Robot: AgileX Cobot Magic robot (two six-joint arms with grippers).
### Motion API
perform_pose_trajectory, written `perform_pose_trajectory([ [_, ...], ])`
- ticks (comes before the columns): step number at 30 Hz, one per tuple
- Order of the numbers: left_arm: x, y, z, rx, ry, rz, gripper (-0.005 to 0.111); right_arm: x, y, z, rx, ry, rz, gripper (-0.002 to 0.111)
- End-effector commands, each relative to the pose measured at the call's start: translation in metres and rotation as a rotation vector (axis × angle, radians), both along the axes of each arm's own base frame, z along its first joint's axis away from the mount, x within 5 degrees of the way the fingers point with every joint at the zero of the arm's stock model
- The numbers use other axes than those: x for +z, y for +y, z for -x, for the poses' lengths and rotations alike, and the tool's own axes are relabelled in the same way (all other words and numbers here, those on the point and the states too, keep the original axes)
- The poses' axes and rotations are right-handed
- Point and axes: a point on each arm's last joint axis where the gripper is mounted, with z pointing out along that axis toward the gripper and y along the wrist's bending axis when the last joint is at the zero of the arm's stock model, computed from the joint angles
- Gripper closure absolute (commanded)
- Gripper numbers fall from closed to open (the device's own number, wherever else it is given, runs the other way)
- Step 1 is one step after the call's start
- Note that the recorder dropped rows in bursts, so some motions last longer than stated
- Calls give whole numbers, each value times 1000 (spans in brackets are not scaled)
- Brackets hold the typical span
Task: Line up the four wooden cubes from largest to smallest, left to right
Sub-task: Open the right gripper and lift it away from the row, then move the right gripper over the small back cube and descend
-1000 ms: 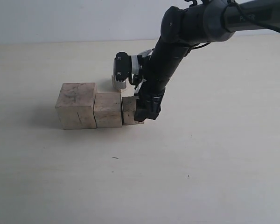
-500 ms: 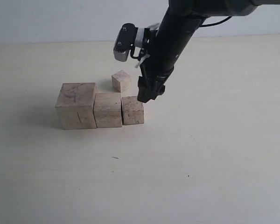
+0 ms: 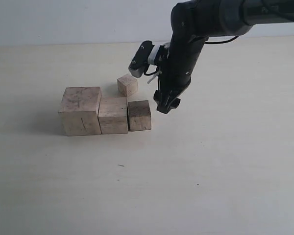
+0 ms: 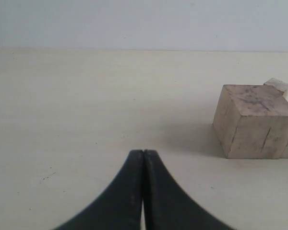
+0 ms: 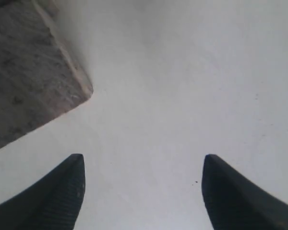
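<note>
Three wooden cubes stand touching in a row: the largest cube [image 3: 80, 110] on the left, the second cube [image 3: 112, 115] beside it, the third cube [image 3: 139, 115] at the right end. The smallest cube [image 3: 128, 85] sits alone behind the row. My right gripper [image 3: 167, 105] hangs open just right of the third cube, holding nothing; its wrist view shows a cube corner [image 5: 29, 72] beside the open gripper [image 5: 143, 165]. The left gripper [image 4: 143, 153] is shut and empty, with the largest cube [image 4: 252, 120] off to one side.
The pale tabletop [image 3: 210, 171] stretches wide around the cubes, with a light wall behind. The right arm [image 3: 186, 44] reaches down from the upper right over the area behind the row.
The right gripper let go of the third cube at the row's right end, lifted off, and shifted a little to the right. The cubes have stayed put.
</note>
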Motion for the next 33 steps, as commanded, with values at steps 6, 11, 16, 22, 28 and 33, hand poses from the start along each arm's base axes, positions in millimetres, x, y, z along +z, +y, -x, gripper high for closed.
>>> perform_pose_trajectory([
  [6,1,0,0,-3,-17,-1,107,-7,11,3,-85,75,-118,42],
  [11,1,0,0,-3,-17,-1,107,-6,13,4,-98,91,-139,42],
  [16,1,0,0,-3,-17,-1,107,-7,11,3,-77,72,-109,42],
  [22,1,0,0,-3,-17,-1,107,5,-2,-3,-45,-30,18,44],
  [28,1,0,0,-3,-17,-1,107,34,-6,-17,-171,-236,-26,57],
  [33,1,0,0,-3,-17,-1,107,45,0,-21,-346,-272,-181,91],
])
